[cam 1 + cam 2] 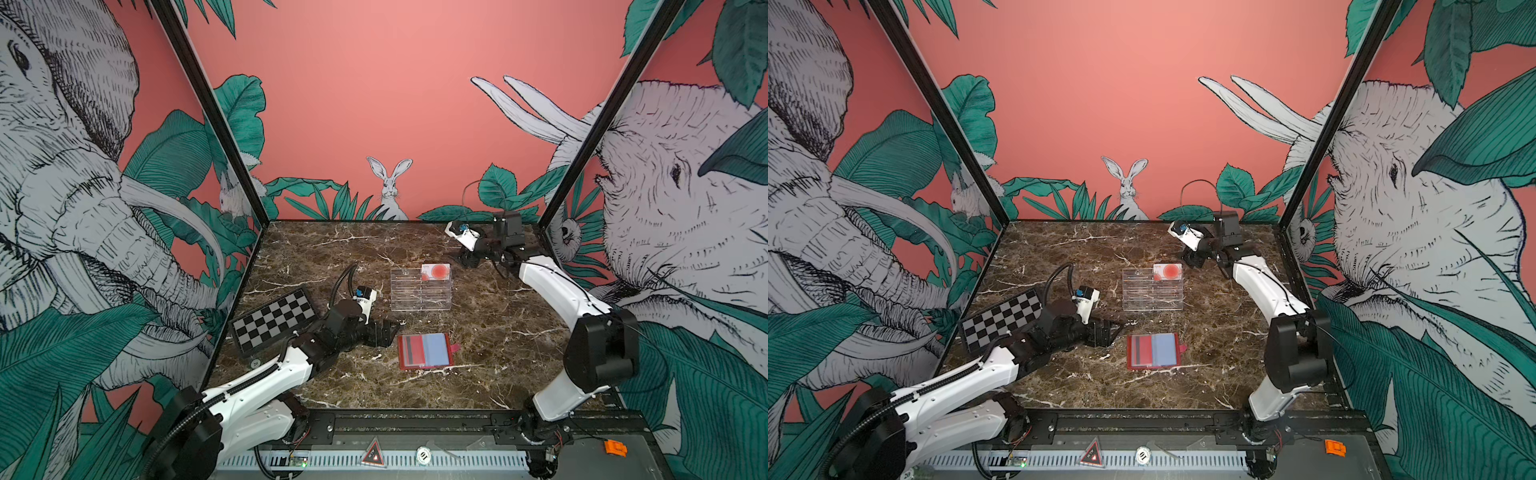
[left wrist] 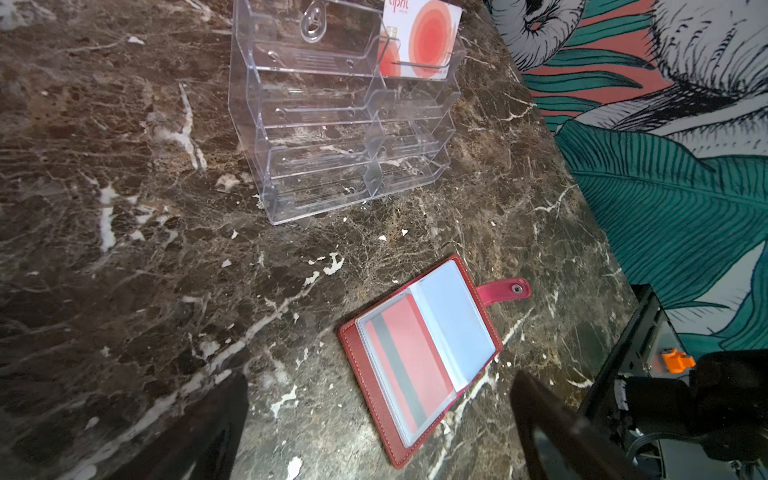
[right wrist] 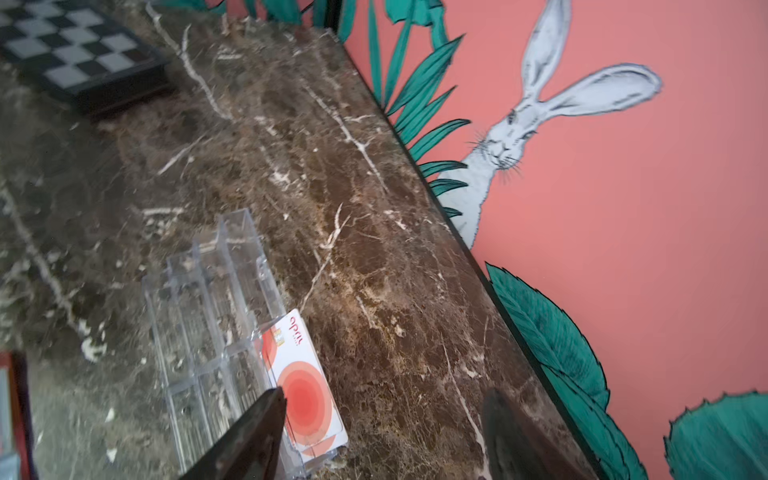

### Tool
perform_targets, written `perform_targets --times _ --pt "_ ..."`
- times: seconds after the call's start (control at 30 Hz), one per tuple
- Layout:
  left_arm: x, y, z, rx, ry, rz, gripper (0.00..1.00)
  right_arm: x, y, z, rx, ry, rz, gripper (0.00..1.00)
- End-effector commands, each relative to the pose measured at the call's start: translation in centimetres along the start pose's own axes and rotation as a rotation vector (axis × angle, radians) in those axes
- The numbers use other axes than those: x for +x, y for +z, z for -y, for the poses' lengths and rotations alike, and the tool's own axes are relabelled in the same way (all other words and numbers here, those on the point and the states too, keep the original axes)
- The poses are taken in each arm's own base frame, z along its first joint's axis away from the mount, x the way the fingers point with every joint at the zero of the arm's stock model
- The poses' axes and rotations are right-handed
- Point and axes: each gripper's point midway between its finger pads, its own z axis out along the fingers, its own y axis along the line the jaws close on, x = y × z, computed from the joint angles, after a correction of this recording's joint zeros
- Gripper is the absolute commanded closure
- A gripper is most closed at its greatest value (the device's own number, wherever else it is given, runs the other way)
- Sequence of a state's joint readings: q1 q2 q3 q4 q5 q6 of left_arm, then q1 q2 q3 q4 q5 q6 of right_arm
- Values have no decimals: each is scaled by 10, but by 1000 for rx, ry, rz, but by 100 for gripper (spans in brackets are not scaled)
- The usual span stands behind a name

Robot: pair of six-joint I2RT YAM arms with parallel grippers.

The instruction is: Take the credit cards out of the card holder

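The red card holder [image 1: 403, 365] lies open on the marble near the front middle, snap tab to the right. A red card with a grey stripe [image 1: 411, 348] and a pale blue card [image 1: 436, 347] sit in its clear sleeves, also seen in the left wrist view as the red card [image 2: 399, 357] and the blue card [image 2: 453, 316]. A white card with a red-orange circle [image 1: 435, 272] [image 3: 305, 395] stands in the top right slot of the clear stand. My left gripper [image 1: 388, 332] [image 2: 378, 376] hovers open just left of the holder. Behind the stand, my right gripper [image 1: 467, 259] [image 3: 385, 392] is open and empty, one finger beside the white card.
The clear acrylic tiered stand [image 1: 419, 295] [image 2: 316, 137] sits mid-table behind the holder. A black-and-white chequered board [image 1: 274, 322] [image 3: 83, 54] lies at the left wall. The back wall is close behind my right gripper. An orange clip [image 1: 615, 448] sits on the front rail.
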State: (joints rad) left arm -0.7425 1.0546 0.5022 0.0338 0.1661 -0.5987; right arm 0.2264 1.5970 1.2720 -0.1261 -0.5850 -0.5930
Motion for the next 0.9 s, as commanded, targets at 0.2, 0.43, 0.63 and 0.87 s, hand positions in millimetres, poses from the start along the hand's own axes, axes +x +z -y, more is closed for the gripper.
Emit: perform_targets --times 0.2,0.43,0.63,0.87 --pt "13 22 -2 15 -154 -82 2 -43 -44 5 106 475 240 2" --pt "19 22 2 55 -175 -90 3 -36 -71 -17 117 611 282 2" --pt "27 16 -5 48 -180 -72 2 -26 -78 -31 102 721 264 2" --pt "34 14 -8 47 -191 -85 1 -7 -71 -40 82 835 235 2"
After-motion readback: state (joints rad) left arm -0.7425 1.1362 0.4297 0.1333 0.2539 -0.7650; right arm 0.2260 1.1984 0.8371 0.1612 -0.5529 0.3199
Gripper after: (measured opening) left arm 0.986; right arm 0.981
